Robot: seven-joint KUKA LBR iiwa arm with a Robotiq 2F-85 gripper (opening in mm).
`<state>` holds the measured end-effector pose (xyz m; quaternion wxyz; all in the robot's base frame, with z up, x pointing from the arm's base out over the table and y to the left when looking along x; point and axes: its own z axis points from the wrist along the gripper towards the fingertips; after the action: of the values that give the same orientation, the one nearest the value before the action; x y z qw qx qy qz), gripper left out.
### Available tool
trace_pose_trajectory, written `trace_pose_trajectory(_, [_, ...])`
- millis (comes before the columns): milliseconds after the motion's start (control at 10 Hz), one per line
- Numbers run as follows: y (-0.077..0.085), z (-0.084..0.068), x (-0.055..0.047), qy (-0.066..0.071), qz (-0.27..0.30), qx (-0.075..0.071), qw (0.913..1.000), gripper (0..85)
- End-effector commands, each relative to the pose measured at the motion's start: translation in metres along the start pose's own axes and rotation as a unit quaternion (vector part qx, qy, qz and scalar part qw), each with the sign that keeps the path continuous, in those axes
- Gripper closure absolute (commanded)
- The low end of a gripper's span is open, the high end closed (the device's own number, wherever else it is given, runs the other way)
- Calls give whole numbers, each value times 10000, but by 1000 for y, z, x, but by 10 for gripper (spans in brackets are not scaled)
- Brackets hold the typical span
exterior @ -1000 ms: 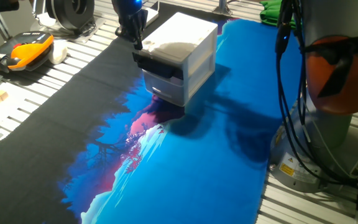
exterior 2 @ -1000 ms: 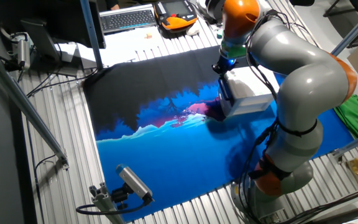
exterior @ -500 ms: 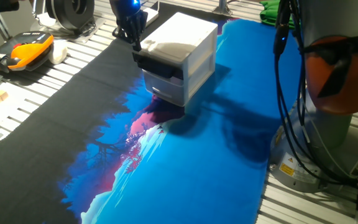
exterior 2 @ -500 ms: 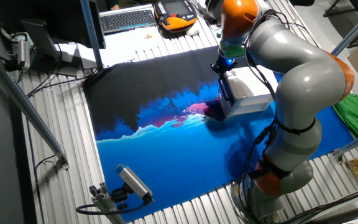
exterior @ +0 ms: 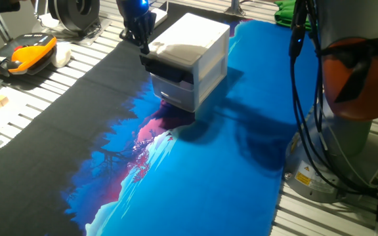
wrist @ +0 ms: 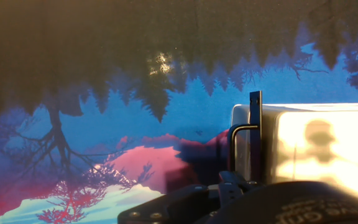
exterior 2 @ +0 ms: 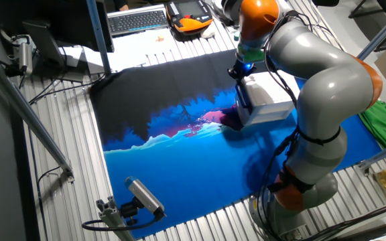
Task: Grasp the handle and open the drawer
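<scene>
The small white cabinet [exterior: 195,46] stands on the mat and also shows in the other fixed view [exterior 2: 268,100]. Its top drawer [exterior: 170,71] carries the black handle [exterior: 166,67] across its front. In the hand view the handle [wrist: 255,140] runs upright along the white drawer front [wrist: 316,146]. My gripper [exterior: 143,43] hangs at the far left end of the handle, also seen in the other fixed view [exterior 2: 240,77]. In the hand view the gripper [wrist: 246,186] is right at the bar, with one dark finger [wrist: 229,182] beside it. The grip itself is hidden.
The second drawer with a pale translucent front [exterior: 174,93] sits under the top one. The blue and black mat [exterior: 195,170] covers the table. An orange and black device [exterior: 21,54] and a keyboard [exterior 2: 139,20] lie beyond the mat. My arm's base [exterior: 346,131] stands at the right.
The arm shifted very slightly a second ago and has held still since. The gripper stays at the handle's end. The drawer has not visibly moved.
</scene>
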<state>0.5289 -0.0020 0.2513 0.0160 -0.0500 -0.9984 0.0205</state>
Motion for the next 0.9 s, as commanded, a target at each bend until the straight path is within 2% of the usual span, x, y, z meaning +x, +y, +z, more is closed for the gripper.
trace_pose_trajectory(0, [-1, 1, 1, -13, -30, -6, 10000, 850])
trace_pose_trajectory(500, [-2, 6, 5, -33, -68, -35, 10000, 850])
trace_pose_trajectory(800, [-2, 15, 8, -60, -52, -67, 9999, 850])
